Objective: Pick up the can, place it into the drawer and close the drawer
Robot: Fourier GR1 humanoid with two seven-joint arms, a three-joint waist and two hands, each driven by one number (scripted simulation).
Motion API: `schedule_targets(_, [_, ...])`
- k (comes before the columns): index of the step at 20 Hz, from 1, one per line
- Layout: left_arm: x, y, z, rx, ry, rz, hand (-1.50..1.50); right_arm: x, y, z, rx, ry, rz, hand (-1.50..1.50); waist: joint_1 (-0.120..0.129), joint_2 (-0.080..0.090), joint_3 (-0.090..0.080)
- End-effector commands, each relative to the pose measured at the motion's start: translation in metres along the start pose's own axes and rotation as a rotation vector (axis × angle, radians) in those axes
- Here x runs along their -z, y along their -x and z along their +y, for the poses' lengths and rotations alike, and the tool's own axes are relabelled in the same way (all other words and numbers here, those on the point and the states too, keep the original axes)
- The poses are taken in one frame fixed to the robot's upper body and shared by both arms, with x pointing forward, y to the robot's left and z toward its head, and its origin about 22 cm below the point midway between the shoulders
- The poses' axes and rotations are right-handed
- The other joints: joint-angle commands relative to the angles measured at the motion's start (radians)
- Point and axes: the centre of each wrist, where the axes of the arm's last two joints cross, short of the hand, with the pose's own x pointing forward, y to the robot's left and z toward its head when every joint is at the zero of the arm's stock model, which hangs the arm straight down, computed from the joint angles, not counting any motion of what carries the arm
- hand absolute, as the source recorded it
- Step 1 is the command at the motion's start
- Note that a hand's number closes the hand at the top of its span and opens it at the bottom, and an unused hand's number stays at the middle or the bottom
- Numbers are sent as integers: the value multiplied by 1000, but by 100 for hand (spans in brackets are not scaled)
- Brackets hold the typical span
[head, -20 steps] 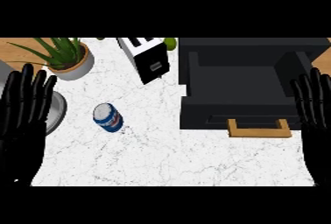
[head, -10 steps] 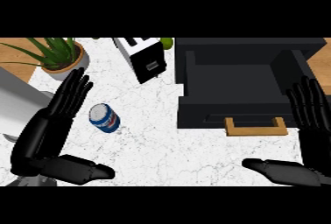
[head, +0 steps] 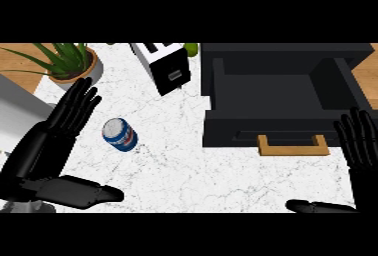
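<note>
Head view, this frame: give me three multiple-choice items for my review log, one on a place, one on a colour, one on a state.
1. Where is the can?
A. Inside the drawer
B. On the counter, right of the left hand
C. In the right hand

2. What colour is the drawer's handle?
A. Light wood
B. Blue
C. White

3. What state is the drawer in?
A. Pulled open, nothing visible inside
B. Pushed shut
C. Open with the can inside

Answers:
1. B: the can lies on the marble counter, just right of the left hand and not in its grasp; the right hand is far off.
2. A: the handle is tan wood against the black front.
3. A: the dark inside of the drawer shows, with no object in it.
</note>
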Motion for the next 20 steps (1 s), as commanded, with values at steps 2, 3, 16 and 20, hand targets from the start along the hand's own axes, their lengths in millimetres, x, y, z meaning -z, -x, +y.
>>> schedule_targets(2, [-7,1,13,-15,-30,33,-150,-6,6,-9,7,1,-5,-150,1,0,0])
schedule_targets(3, [-5,-9,2,-27,-43,38,-150,-6,-11,-17,0,-2,8,-150,1,0,0])
schedule_targets(16, [24,53,13,-18,-41,77,-150,-17,25,-25,-23,15,9,-150,-1,1,0])
schedule_targets(20, [37,42,-10,-10,-71,82,-150,-5,18,-25,-28,5,11,-150,0,1,0])
